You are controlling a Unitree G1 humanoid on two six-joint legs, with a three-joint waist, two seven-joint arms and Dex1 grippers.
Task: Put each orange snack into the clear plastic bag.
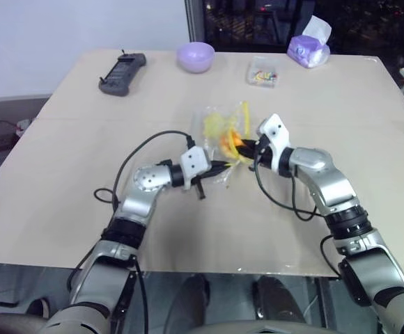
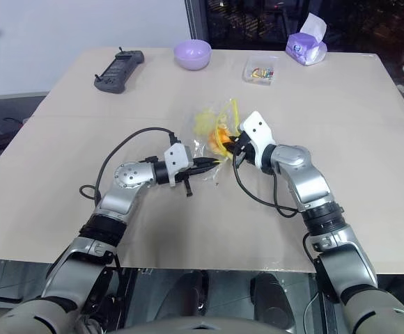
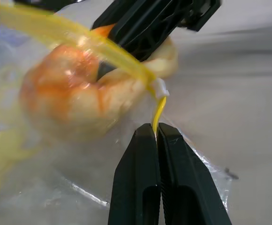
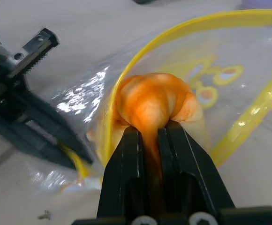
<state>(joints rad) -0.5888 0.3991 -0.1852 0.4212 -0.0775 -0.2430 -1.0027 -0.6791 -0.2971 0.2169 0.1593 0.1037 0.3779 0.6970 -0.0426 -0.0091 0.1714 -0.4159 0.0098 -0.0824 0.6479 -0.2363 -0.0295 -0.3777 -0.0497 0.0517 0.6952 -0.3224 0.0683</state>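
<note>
Beige table [image 1: 83, 139]: left gripper [image 3: 156, 133] pinches bag [image 1: 219, 125] zip edge, keeping mouth open; right gripper [image 4: 151, 133] clamps snack [image 4: 154, 105] at opening.

I see beige table [image 1: 83, 229]. On far edge: black remote [image 1: 122, 74] at left, lilac bowl [image 1: 196, 56] middle, small clear box [image 1: 262, 72] of coloured bits beside it, purple tissue pack [image 1: 308, 47] at right. Clear plastic bag [image 1: 219, 125] at table centre, partly resting on top.
</note>
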